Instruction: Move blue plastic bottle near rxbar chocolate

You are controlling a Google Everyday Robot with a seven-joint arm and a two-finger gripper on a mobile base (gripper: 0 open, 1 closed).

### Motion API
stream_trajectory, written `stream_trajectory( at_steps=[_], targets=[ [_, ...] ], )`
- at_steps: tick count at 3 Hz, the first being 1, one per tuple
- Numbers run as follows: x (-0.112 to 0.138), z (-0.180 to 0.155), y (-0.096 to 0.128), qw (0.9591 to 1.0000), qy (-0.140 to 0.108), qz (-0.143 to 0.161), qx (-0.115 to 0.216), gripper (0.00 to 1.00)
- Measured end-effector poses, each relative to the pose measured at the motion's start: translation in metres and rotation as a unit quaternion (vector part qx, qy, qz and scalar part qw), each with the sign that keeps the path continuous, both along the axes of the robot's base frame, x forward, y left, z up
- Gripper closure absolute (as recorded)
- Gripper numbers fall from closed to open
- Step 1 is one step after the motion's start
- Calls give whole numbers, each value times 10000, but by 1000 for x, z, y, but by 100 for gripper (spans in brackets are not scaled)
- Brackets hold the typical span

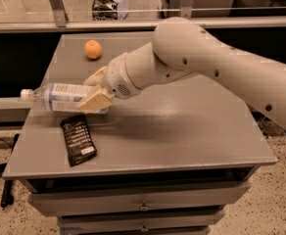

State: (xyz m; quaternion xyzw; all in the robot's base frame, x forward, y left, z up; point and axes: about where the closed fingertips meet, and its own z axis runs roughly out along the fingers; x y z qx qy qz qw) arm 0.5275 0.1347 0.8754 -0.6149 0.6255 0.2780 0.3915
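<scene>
One bottle is my first concern: the blue plastic bottle (pixel 59 96) lies on its side, almost level, just behind the rxbar chocolate (pixel 78 140), on the far side of the bar from the camera. The two are close but apart; I see a narrow strip of grey between the bottle's body and the bar's far end. The bottle's white cap (pixel 26 94) points away to the left of the bar in the view and reaches out past the table edge there. I cannot tell if the bottle rests on the surface or hangs a little above it.

The gripper (pixel 90 92) is at the base end of the bottle, behind the bar and slightly to its right. It is letting go of the bottle: its cream fingers (pixel 97 102) are opening around the body, one on the side nearer to the bar and one on the farther side, and they cover part of the white-and-blue label (pixel 64 92).

The bar itself lies flat, its long side running roughly away from the camera, with the small white patch at the near end.

The white arm (pixel 206 62) comes in from the right of the bar. The grey table (pixel 182 126) carries everything. An orange (pixel 93 49) sits well behind the bar, near the far edge. Below the bar's near end are the drawers (pixel 143 204).
</scene>
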Motion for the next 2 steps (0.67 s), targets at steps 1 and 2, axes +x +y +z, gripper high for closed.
stream_trajectory(
  at_steps=[1,2],
  targets=[
    [3,-4,-3,9998,-184,12,-61,11],
    [6,-8,-7,9995,-304,5,-113,0]
  ],
)
